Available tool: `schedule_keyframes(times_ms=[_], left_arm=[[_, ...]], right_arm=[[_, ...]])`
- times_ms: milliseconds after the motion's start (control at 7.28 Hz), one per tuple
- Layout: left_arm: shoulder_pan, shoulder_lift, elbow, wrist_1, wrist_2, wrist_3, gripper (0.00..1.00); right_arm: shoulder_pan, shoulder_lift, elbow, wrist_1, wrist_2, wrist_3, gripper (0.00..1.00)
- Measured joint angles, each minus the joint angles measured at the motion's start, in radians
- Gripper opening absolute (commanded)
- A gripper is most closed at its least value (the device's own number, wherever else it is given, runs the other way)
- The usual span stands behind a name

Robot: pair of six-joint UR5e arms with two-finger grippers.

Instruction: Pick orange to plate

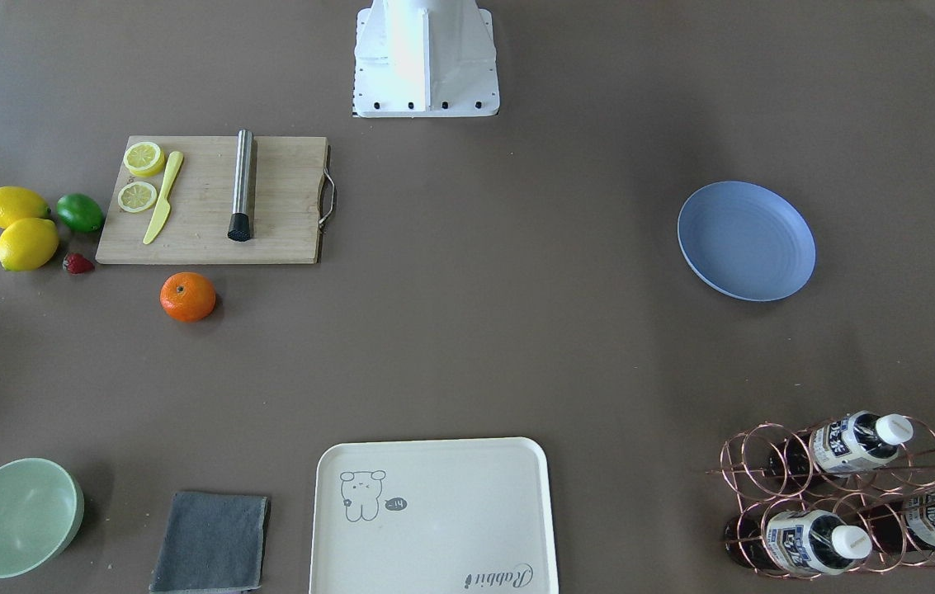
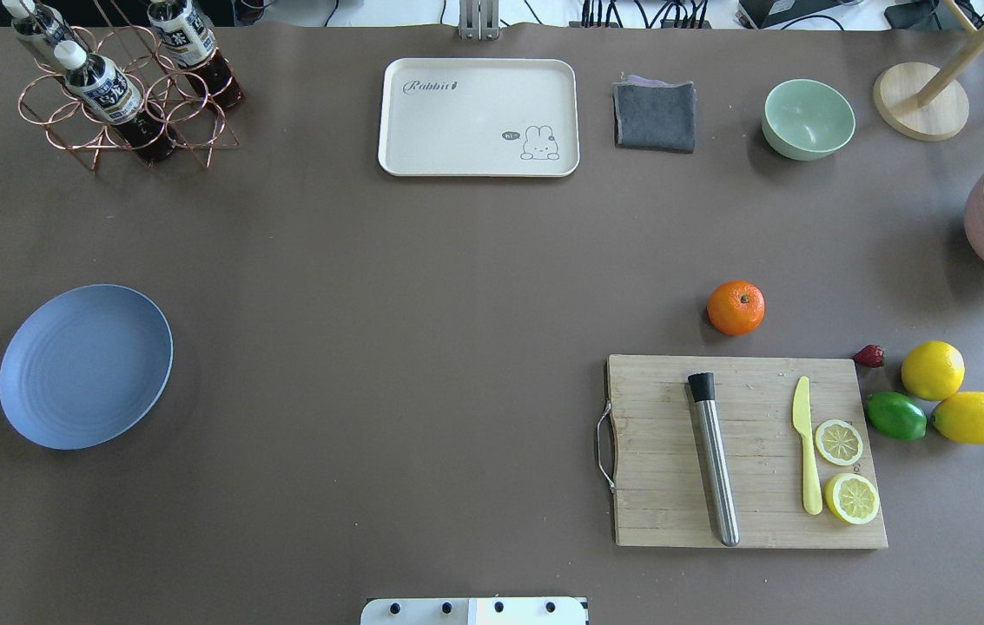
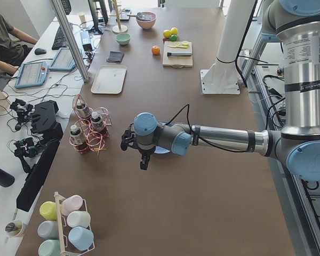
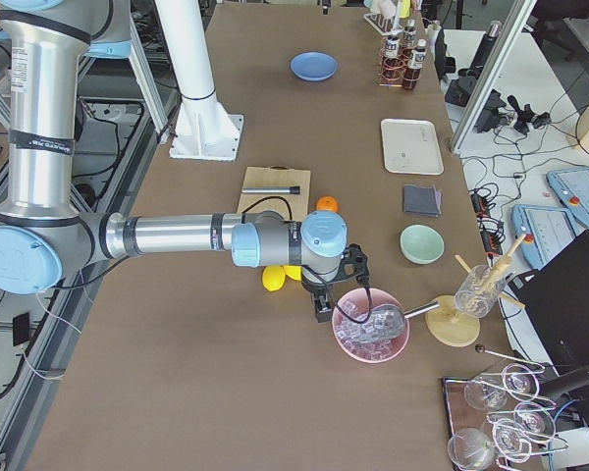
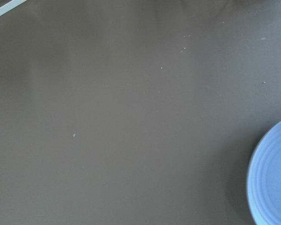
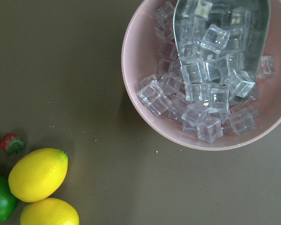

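The left pincer [image 3: 141, 160] and right pincer [image 4: 322, 308] are open; the orange [image 2: 736, 307] could be rolled away if gripped off-centre.

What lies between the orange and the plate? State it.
Nothing: in the overhead view, only bare table stretches from the orange to the plate.

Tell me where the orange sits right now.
In the overhead view the orange lies on the right side, just beyond the far edge of the cutting board; the plate is far off at the left.
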Motion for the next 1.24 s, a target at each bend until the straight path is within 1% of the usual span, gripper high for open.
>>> schedule_keyframes(times_ms=[137,275,412,550,824,962,1099,1237], left_arm=[[0.054,-0.003,0.02,-0.061,-0.007,-0.03,0.98],[0.111,-0.005,0.039,-0.124,0.019,-0.085,0.98],[0.158,-0.007,0.066,-0.205,0.056,-0.185,0.98],[0.194,-0.01,0.114,-0.31,0.075,-0.292,0.98],[0.25,-0.024,0.223,-0.518,0.088,-0.428,0.98],[0.281,-0.044,0.258,-0.571,0.09,-0.479,0.98],[0.316,-0.067,0.285,-0.595,0.098,-0.508,0.96],[0.337,-0.079,0.299,-0.603,0.116,-0.52,0.48]], right_arm=[[-0.016,0.0,0.013,0.001,0.007,-0.002,1.0],[-0.027,-0.001,0.022,0.001,0.011,-0.005,1.0],[-0.033,-0.004,0.029,0.002,0.015,-0.008,1.0],[-0.038,-0.008,0.032,0.004,0.022,-0.008,1.0],[-0.051,-0.011,0.032,0.006,0.043,-0.004,1.0],[-0.057,-0.011,0.031,0.006,0.05,-0.001,1.0],[-0.062,-0.012,0.03,0.007,0.052,0.0,1.0],[-0.065,-0.012,0.029,0.007,0.053,0.001,1.0]])
